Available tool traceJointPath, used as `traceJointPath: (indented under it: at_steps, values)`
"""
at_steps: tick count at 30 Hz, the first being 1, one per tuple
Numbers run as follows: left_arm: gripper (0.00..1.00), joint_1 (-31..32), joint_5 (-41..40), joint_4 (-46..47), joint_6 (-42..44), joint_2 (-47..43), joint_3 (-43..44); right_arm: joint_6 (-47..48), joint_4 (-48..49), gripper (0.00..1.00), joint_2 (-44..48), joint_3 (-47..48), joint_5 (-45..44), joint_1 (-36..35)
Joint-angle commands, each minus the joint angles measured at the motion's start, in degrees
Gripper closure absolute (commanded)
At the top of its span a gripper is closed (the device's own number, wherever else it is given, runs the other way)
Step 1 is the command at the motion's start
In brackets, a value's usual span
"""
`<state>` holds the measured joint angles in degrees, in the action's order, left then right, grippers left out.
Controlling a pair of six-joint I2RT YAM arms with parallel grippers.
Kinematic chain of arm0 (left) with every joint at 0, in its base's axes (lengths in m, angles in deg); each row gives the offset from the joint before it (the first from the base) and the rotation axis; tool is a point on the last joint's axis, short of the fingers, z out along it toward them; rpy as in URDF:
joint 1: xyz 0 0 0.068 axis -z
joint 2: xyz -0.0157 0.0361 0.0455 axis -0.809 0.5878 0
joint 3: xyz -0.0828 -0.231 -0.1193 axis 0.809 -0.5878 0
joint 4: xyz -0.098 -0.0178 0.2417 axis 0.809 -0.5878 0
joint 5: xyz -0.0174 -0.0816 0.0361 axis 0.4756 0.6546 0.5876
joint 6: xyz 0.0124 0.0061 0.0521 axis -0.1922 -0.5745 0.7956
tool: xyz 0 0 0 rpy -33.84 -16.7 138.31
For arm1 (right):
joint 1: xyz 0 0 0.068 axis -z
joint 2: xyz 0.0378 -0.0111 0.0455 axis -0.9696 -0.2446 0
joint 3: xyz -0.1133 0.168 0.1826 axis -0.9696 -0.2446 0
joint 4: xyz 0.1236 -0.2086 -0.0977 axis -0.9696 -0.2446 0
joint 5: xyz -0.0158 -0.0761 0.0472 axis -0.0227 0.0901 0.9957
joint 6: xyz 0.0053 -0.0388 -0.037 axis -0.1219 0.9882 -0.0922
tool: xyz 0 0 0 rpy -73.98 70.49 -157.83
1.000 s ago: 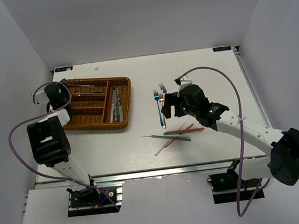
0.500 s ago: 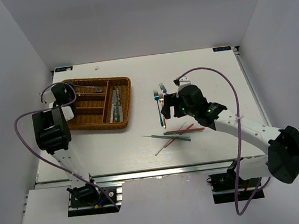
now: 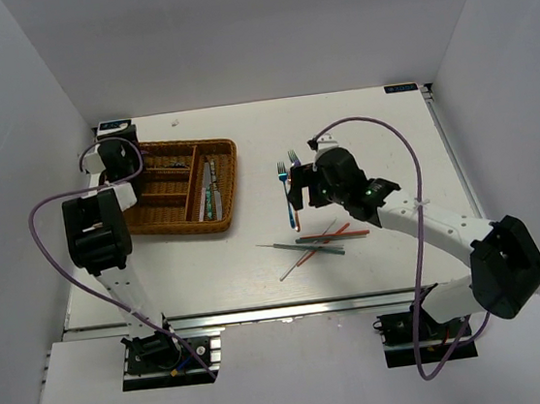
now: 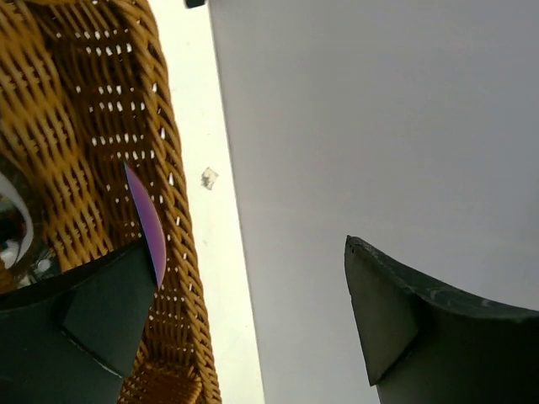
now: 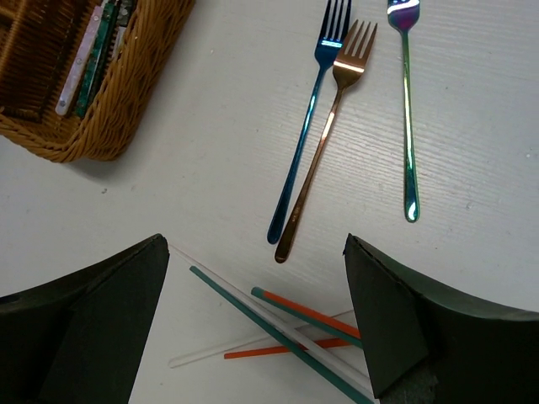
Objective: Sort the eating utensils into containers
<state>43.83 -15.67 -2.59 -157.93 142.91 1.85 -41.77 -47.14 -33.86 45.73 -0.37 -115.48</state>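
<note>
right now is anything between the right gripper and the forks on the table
Nothing visible. The open right gripper hangs over the blue fork, copper fork and green fork, all lying bare on the table; the chopsticks lie nearer, not over them.

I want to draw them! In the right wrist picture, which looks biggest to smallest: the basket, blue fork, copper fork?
1. Wicker tray, biggest, even with only a corner showing.
2. Blue fork and copper fork: side by side, nearly the same length, too close to rank.
</note>
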Motion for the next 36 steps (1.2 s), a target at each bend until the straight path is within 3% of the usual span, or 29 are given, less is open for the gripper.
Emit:
traceJointPath:
  at_steps: [1, 8, 15, 18, 22, 23, 26, 28, 31, 34, 36]
  values:
    - [0.02, 0.33, -0.10, -10.21, 2.78, -4.41, 3.46, -0.63, -2.64, 0.11, -2.26, 5.31, -2.56, 1.66]
    - [0.02, 0.33, -7.13, -34.06, 8.75, -11.72, 8.46, 2.96, -12.92, 0.11, -10.77, 16.11, -0.80, 6.24]
    - [0.02, 0.24, -0.02, -41.80, 13.41, -3.73, 16.90, 5.07, -15.66, 0.11, -15.62, 18.50, -0.88, 8.52]
    - [0.02, 0.33, 0.51, -46.55, 17.54, -6.34, 20.08, 8.05, -16.19, 0.14, -18.52, 19.82, -0.71, 11.15]
    - [0.02, 0.33, -0.72, -49.90, 24.57, -19.95, 15.18, 13.16, -16.28, 0.35, -24.31, 24.03, -1.06, 12.21]
    - [0.02, 0.42, 0.67, -49.38, 27.10, -23.73, 10.29, 13.69, -16.71, 0.42, -25.72, 26.74, -0.97, 12.22]
    - [0.02, 0.51, 3.49, -47.01, 30.89, -39.54, -2.01, 16.15, -19.08, 0.50, -31.52, 32.89, 0.08, 12.21]
    - [0.02, 0.51, 4.90, -45.68, 34.05, -50.24, -7.67, 17.03, -20.23, 0.51, -35.03, 35.46, 0.17, 12.22]
    - [0.02, 0.51, 9.81, -49.27, 38.88, -58.36, -14.19, 17.65, -20.66, 0.51, -38.90, 39.06, 0.08, 12.22]
    - [0.02, 0.59, 15.44, -52.62, 45.55, -61.29, -17.88, 17.65, -21.37, 0.51, -42.16, 41.71, 1.48, 12.22]
    - [0.02, 0.59, 14.24, -56.47, 49.08, -63.22, -19.46, 17.65, -21.29, 0.51, -43.83, 43.02, 1.66, 12.22]
